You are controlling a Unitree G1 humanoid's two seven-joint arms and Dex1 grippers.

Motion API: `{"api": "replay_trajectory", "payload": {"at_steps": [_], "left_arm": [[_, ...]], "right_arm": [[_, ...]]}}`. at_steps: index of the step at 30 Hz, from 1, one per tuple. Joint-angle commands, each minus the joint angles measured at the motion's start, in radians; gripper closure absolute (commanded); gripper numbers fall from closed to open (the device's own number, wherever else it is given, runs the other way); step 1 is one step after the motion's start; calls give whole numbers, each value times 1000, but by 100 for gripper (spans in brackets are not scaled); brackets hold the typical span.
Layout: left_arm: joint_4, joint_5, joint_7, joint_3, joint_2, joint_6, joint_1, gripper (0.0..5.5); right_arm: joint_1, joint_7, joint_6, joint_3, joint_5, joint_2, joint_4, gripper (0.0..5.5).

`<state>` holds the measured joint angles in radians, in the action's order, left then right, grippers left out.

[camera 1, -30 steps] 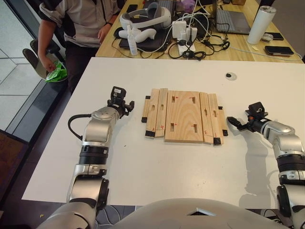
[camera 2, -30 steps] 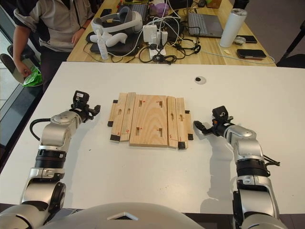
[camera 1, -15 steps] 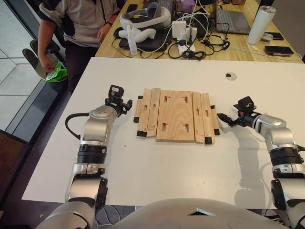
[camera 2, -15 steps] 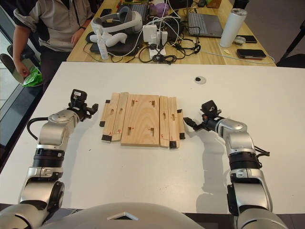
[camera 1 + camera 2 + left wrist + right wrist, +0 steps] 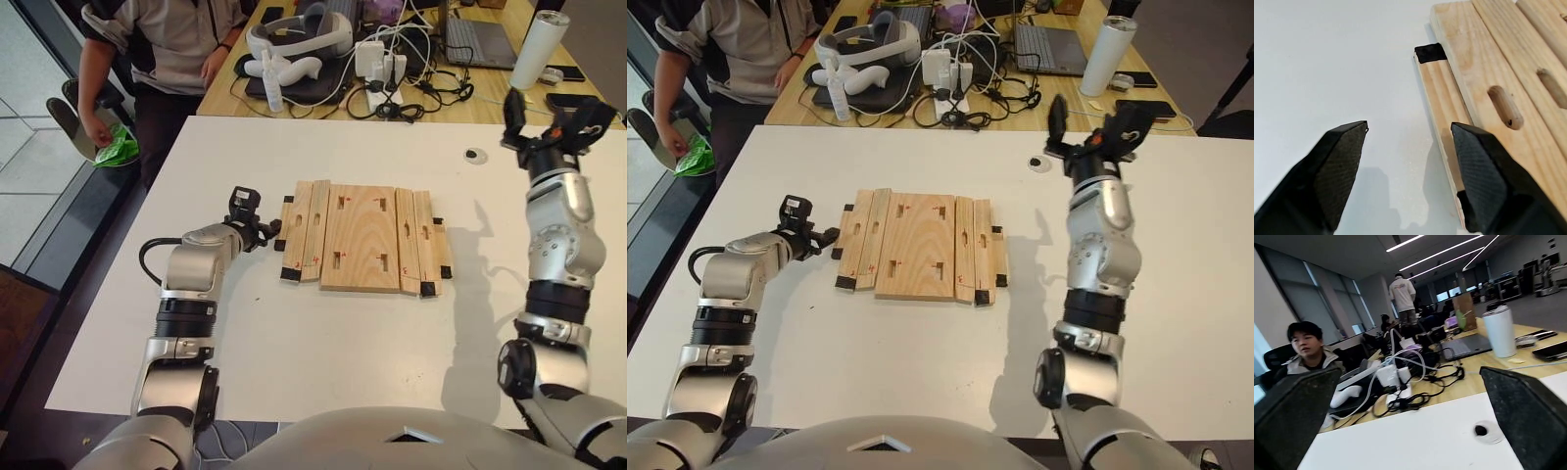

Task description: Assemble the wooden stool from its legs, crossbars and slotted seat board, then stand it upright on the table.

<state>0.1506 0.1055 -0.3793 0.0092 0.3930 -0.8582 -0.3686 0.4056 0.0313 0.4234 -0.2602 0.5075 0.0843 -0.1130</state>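
The stool lay unassembled and flat on the white table (image 5: 294, 362), in the middle of the head view. The slotted seat board (image 5: 361, 238) sat in the centre, with two slotted slats (image 5: 306, 228) pressed against its left edge and two more (image 5: 414, 240) against its right. A narrow black-tipped strip (image 5: 284, 240) ran along the outer left side and another (image 5: 443, 245) along the outer right. The left gripper (image 5: 266, 233) sat low over the table at the left of centre, just beside the left strip. In the left wrist view its fingers (image 5: 1337, 161) stood moderately apart and held nothing, with bare table between them. One finger overlapped the strip (image 5: 1442, 98) near its black cap (image 5: 1430, 52), though contact could not be judged. The right gripper (image 5: 547, 116) stood high in the upper right of the frame, well apart from the parts and near a small round grommet (image 5: 475, 155). Its fingers (image 5: 1528, 416) were spread wide and empty.
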Motion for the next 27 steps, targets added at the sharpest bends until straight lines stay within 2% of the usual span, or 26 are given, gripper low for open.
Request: {"api": "replay_trajectory", "payload": {"at_steps": [1, 4, 8, 13, 17, 25, 27], "left_arm": [[-30, 0, -40, -39, 31, -34, 17, 230], [-38, 0, -63, -60, 43, -45, 28, 230], [-53, 11, -85, -68, 50, -57, 36, 230], [-59, -2, -112, -103, 69, -64, 44, 230], [-26, -74, -107, -166, 138, -23, 56, 230], [-10, -70, -119, -161, 154, -4, 57, 230], [-22, -61, -130, -161, 152, -16, 65, 260]], "right_arm": [[-144, -91, 147, 106, 72, -117, -229, 12], [-235, -107, 200, 193, 70, -149, -331, 12], [-281, -45, 194, 295, 13, -106, -372, 12], [-292, -40, 181, 300, -5, -110, -355, 12], [-296, -41, 180, 302, -10, -117, -351, 12], [-297, -45, 186, 302, -18, -124, -347, 12], [-296, -46, 188, 302, -19, -124, -346, 10]]}}
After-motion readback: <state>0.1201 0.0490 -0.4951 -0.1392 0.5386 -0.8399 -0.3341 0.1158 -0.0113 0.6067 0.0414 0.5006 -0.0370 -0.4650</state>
